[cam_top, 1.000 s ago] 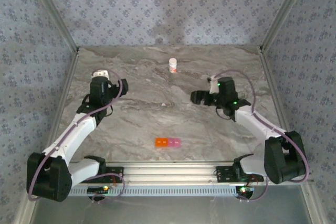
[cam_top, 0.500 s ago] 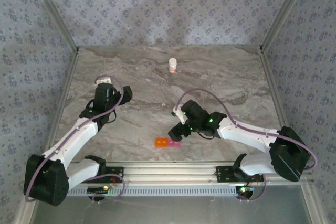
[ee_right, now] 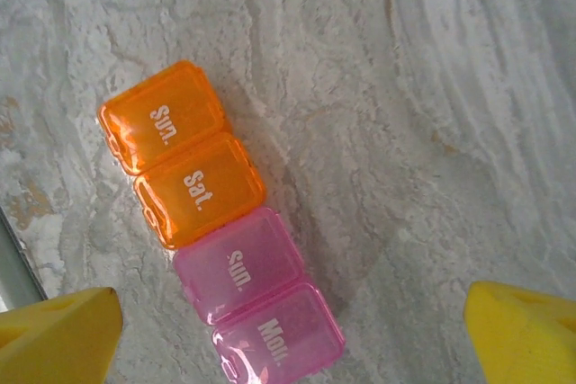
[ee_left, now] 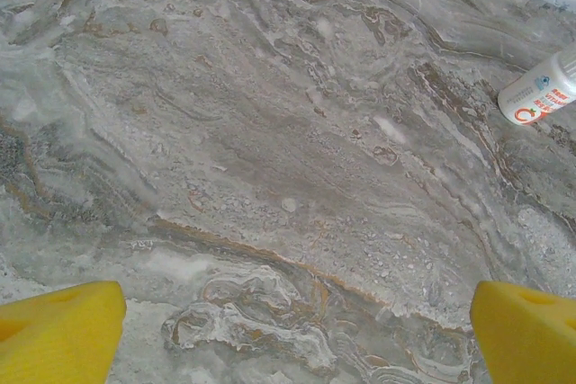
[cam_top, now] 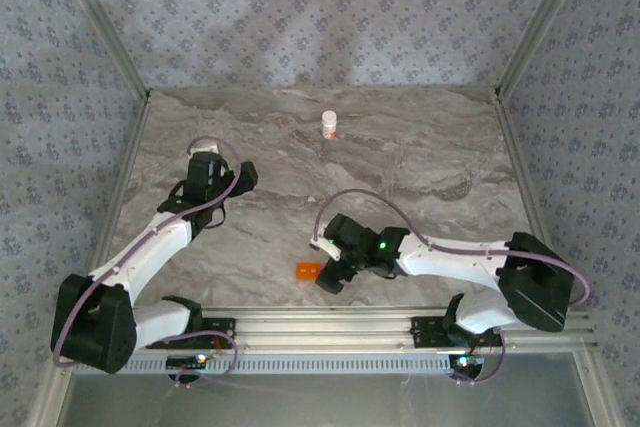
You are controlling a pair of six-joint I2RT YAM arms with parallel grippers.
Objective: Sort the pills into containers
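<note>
Now | right arm (cam_top: 450,255) outstretched, right fingers (ee_right: 63,334) wide above containers (ee_right: 220,222) | left arm (cam_top: 150,242) outstretched, left fingers (ee_left: 54,330) wide

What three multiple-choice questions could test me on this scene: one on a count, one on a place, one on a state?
1. How many compartments has the pill strip? A. two B. four C. seven
2. Where is the white-capped bottle? A. toward the far side of the table B. on the pill strip C. against the near rail
3. How is the right end effector? A. open, gripping nothing B. shut on the bottle C. shut on the strip

Answers: B, four labelled lids, two orange and two pink; A, it stands upright near the far edge; A, its yellow fingertips sit wide apart, touching nothing.
</note>
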